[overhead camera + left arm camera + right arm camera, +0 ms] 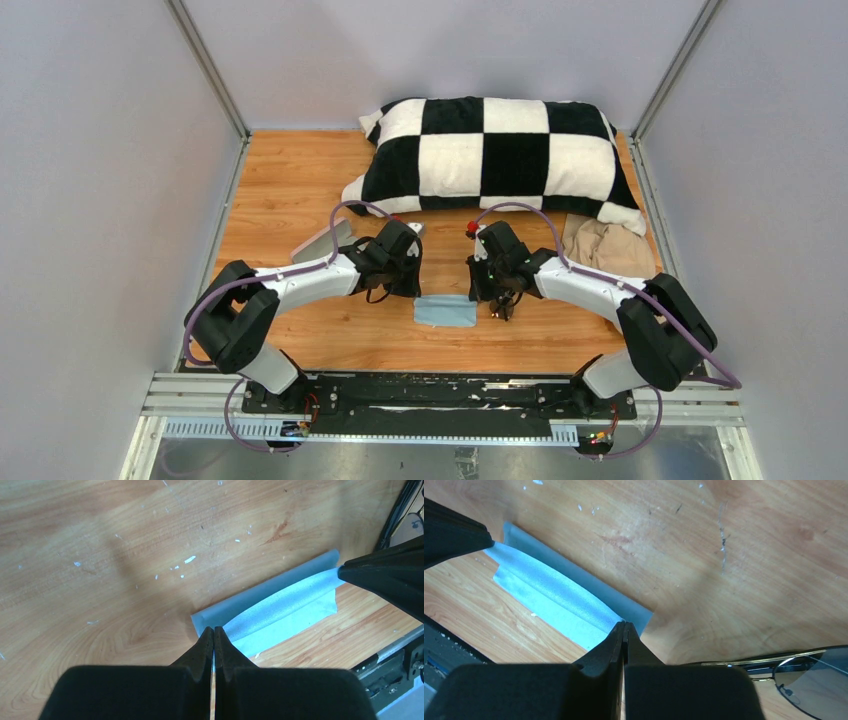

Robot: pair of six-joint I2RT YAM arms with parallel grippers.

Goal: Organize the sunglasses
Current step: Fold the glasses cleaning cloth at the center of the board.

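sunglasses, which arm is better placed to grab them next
Right, likely. The sunglasses lie beside the right end effector, in its wrist view; the left end effector sits at the other end of the cloth. Both are shut on the cloth.

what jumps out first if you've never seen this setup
The big black-and-white checkered pillow fills the far edge. Nearer the arms lies a light blue cloth, with the left gripper and right gripper each shut on one end. The sunglasses lie beside the right gripper.

Left arm [300, 282]: bent inward, left gripper [213, 630] low, fingers closed on cloth [280, 612] corner.
Right arm [590, 285]: mirrored, right gripper [625, 625] likewise.
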